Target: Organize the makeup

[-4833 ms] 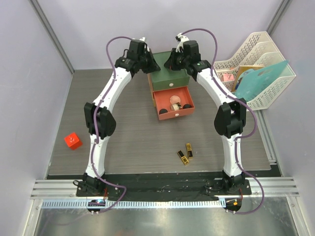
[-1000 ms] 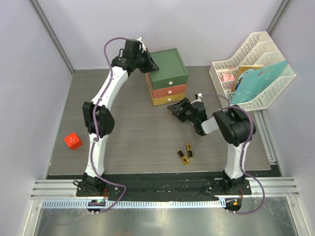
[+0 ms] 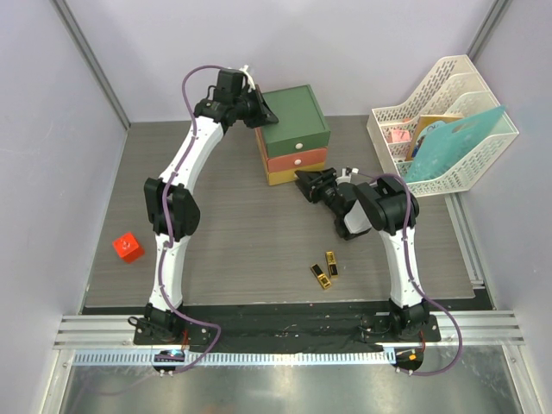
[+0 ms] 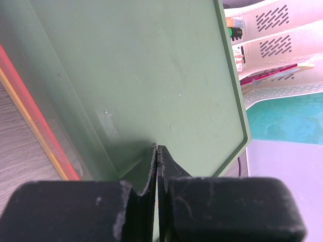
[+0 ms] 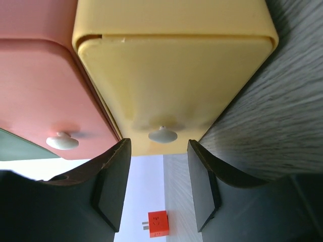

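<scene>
Table point(image 3: 233, 233): grey wood grain is running left to right under both arms.
Lipsticks point(image 3: 325, 270): two gold-black sticks are lying side by side near the front edge, right of centre, with long axes running near to far and the left one leaning slightly.
Right gripper point(image 3: 309, 184): hovering spread open, fingers flanking the yellow drawer's knob point(image 5: 162, 134) without touching.
Left gripper point(image 3: 263, 110): resting clenched on nothing, tips at the drawer box point(image 3: 293, 129) top.
</scene>
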Robot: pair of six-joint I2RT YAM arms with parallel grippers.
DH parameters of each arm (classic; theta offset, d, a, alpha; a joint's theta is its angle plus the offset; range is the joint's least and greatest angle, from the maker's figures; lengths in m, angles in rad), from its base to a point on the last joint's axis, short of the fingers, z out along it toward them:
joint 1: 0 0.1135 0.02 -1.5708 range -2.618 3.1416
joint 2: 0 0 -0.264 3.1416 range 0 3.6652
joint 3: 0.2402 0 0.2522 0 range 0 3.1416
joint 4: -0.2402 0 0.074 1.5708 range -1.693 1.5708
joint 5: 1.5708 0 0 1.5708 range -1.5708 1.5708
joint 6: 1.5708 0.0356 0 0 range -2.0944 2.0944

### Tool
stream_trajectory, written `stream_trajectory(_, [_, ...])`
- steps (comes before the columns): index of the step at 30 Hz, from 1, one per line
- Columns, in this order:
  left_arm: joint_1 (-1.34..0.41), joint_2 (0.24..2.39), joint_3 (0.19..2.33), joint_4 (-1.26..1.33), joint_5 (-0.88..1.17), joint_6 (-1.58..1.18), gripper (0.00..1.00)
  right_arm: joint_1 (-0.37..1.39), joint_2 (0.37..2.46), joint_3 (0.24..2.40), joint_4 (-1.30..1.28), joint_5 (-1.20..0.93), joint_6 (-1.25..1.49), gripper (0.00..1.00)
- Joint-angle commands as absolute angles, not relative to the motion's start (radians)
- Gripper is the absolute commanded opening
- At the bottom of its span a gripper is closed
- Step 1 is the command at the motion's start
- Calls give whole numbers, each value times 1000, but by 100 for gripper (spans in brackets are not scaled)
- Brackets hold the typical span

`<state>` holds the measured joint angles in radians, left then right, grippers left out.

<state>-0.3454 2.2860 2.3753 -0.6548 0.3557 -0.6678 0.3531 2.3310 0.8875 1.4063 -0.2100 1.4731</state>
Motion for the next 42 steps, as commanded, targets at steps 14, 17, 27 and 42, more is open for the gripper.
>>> stream_trajectory(14, [-325, 2365, 2312, -891, 322, -589, 0, 348, 2424, 922, 1401, -100, 1482, 47])
stream_trajectory(17, [-324, 2364, 2310, -896, 324, -588, 0, 348, 2434, 940, 1391, -104, 1485, 46])
stream_trajectory(27, [-319, 2359, 2299, -894, 321, -589, 0, 348, 2433, 946, 1330, -75, 1506, 32])
stream_trajectory(42, [-316, 2362, 2292, -888, 318, -598, 0, 348, 2364, 832, 1364, -91, 1552, 1])
